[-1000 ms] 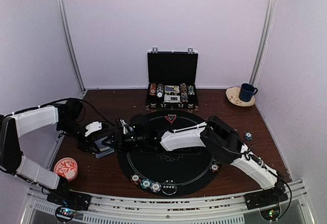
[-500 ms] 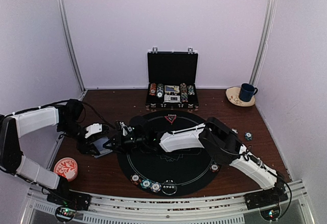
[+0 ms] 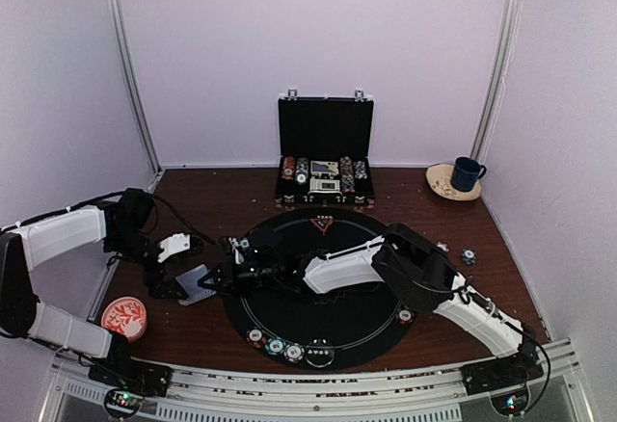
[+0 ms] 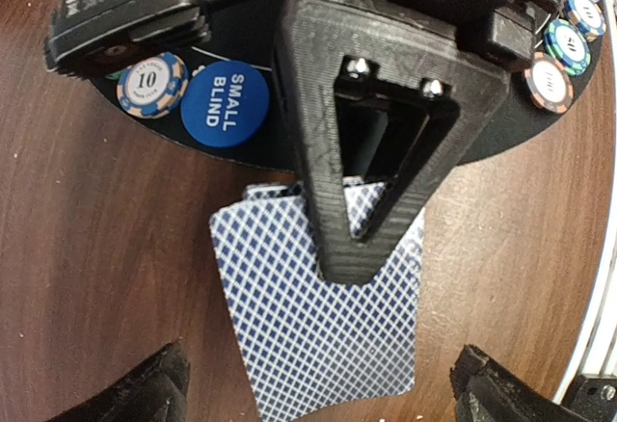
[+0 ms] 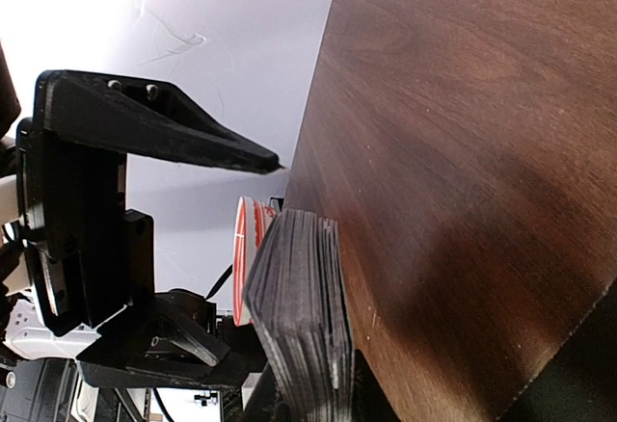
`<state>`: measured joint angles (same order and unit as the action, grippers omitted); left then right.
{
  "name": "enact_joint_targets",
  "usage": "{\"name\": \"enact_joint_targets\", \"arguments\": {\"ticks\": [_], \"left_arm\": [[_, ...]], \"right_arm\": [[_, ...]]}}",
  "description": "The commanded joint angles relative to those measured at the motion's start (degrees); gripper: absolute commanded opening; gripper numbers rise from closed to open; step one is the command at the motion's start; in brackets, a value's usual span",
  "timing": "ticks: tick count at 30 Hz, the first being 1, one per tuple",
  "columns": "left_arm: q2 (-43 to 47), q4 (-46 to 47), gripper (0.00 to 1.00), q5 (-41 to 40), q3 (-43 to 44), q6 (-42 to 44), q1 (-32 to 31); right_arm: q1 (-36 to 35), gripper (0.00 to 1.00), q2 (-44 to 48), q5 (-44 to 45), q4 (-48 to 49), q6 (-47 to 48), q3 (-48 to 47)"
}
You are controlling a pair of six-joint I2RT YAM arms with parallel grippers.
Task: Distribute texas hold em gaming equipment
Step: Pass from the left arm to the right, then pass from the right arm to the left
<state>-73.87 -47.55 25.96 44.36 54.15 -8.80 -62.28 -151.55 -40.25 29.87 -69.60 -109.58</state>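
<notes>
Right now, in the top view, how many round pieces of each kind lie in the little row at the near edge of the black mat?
Striped-edge chips: 3
Dark button disc: 1
Total: 4 pieces

Lab booth: bare white walls (image 3: 318,46)
</notes>
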Motion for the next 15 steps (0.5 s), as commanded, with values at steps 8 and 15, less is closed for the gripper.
{"name": "enact_joint_targets", "arguments": {"ticks": [8,15], "left_arm": [[1.9,5.1,0.98,1.4,-2.1,0.7,-1.5],[3.7,9.0,0.98,3.6,-2.7,-0.6,-2.0]], "right_arm": [[0.1,0.0,8.0,-0.5,10.0,-3.2,5.2],[0.0,0.0,8.7,-1.6,14.6,-6.8,6.8]]}}
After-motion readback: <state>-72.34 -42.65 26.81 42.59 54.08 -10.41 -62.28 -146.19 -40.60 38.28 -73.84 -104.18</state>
